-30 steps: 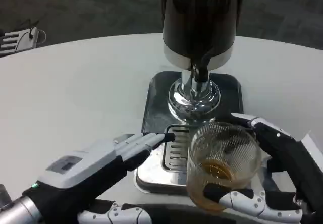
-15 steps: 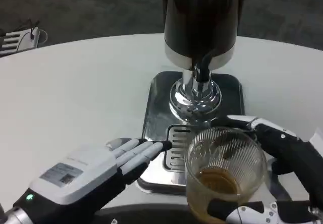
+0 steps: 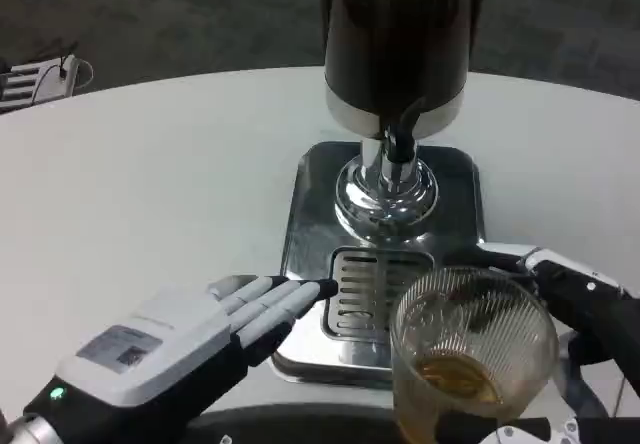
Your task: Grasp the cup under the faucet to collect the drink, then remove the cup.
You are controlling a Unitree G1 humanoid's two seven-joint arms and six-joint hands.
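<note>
A ribbed clear glass cup (image 3: 470,349) with a little amber drink in its bottom is at the lower right, held by my right hand (image 3: 580,314), whose fingers wrap its far side and near base. It is in front of and right of the drip grate (image 3: 375,289), away from the faucet (image 3: 400,144). The dark drink dispenser (image 3: 397,34) stands on a chrome stem above its steel tray (image 3: 310,204). My left hand (image 3: 190,339) lies flat at the lower left, fingers stretched out, their tips at the tray's left front edge, holding nothing.
The round white table (image 3: 150,184) spreads left and behind the dispenser. Dark carpet lies beyond the table edge, with a white object (image 3: 35,79) on the floor at far left.
My right hand has carried the cup off the grate, toward the right and nearer to me. My left hand drew back slightly from the tray and then stayed still.
</note>
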